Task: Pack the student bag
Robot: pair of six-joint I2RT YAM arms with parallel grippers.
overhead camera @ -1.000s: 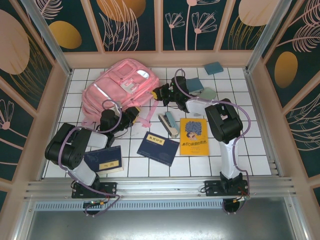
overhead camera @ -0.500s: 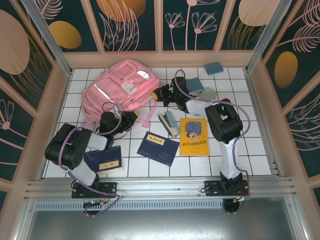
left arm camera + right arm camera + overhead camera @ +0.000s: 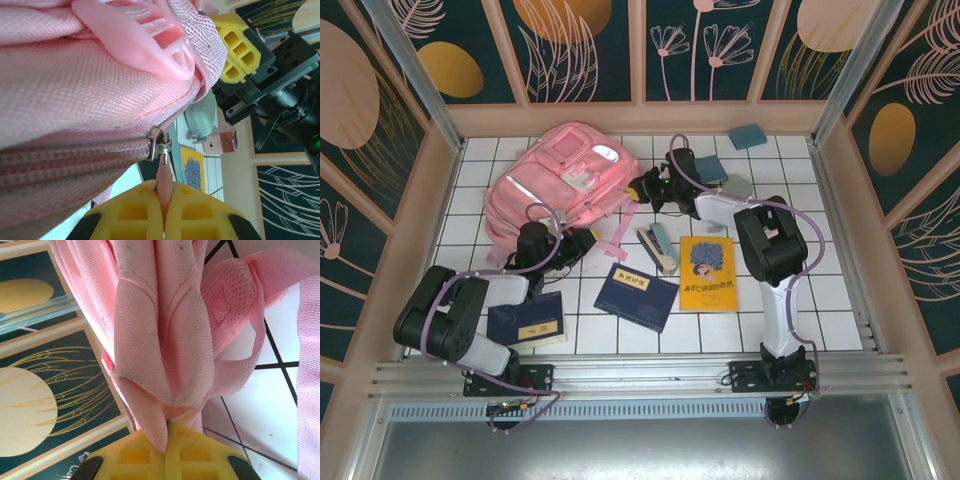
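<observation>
The student bag (image 3: 555,180), a large pink backpack, lies at the back left of the tiled table. My left gripper (image 3: 582,240) is at its near right edge. In the left wrist view this gripper (image 3: 164,192) is shut on the pink zipper pull (image 3: 163,175), which hangs from the metal slider (image 3: 159,144) on the closed zipper. My right gripper (image 3: 642,187) is at the bag's right side. In the right wrist view it (image 3: 166,432) is shut on a fold of the bag's pink fabric (image 3: 160,325).
A dark blue book (image 3: 636,296), a yellow book (image 3: 708,272) and a slim teal and white case (image 3: 658,247) lie mid-table. A second blue book (image 3: 528,320) lies near the left arm. Teal items (image 3: 710,168) (image 3: 747,135) sit at the back right. Walls enclose the table.
My left gripper has closed onto the zipper pull. The bag has shifted a little to the front, and the left arm's elbow has dropped nearer. The right gripper keeps its hold.
</observation>
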